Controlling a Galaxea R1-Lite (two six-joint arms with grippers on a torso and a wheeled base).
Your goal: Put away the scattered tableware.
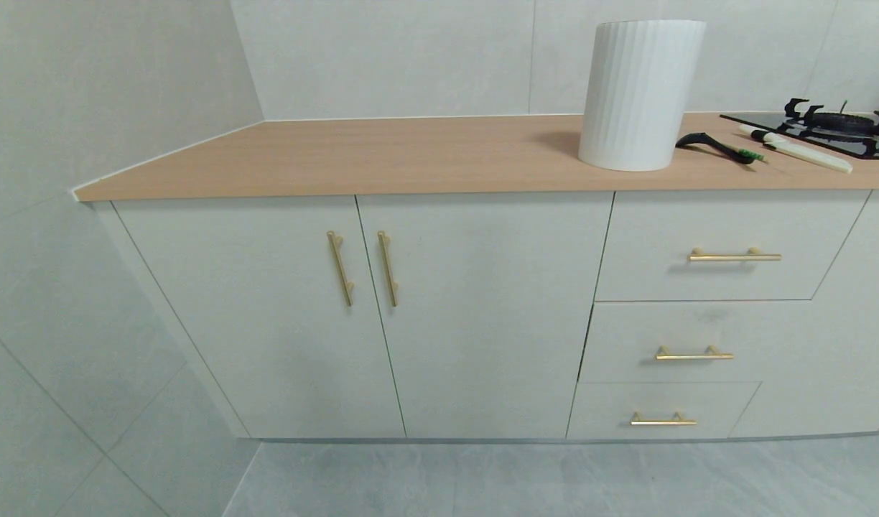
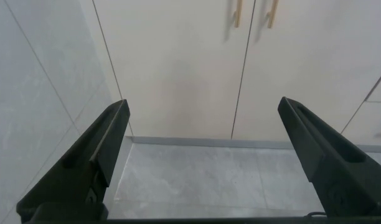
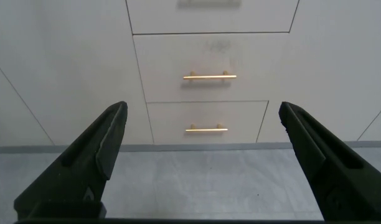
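Head view: a wooden desk (image 1: 382,154) is seen running along the tiled wall, over a cabinet with two doors (image 1: 482,316) and a stack of three drawers (image 1: 698,337), all with gold handles. A white ribbed container (image 1: 639,93) stands upright on the desk toward the 1 o'clock part of the scene. The scattered tableware is found just at 3 o'clock of it: a black-handled utensil (image 1: 716,147) with a green tip lies flat on the desk near the container's base, and a long white utensil (image 1: 798,151) lies at 3 o'clock of that, beside a black gas hob (image 1: 842,129). Left wrist view: the left hand (image 2: 203,106) is held low before the cabinet doors, above the grey floor (image 2: 190,180); its two dark fingers (image 2: 97,155) are spread wide and nothing is held between them. Right wrist view: the right hand (image 3: 203,107) is held before the lower drawers (image 3: 206,121), fingers equally wide apart, nothing gripped.
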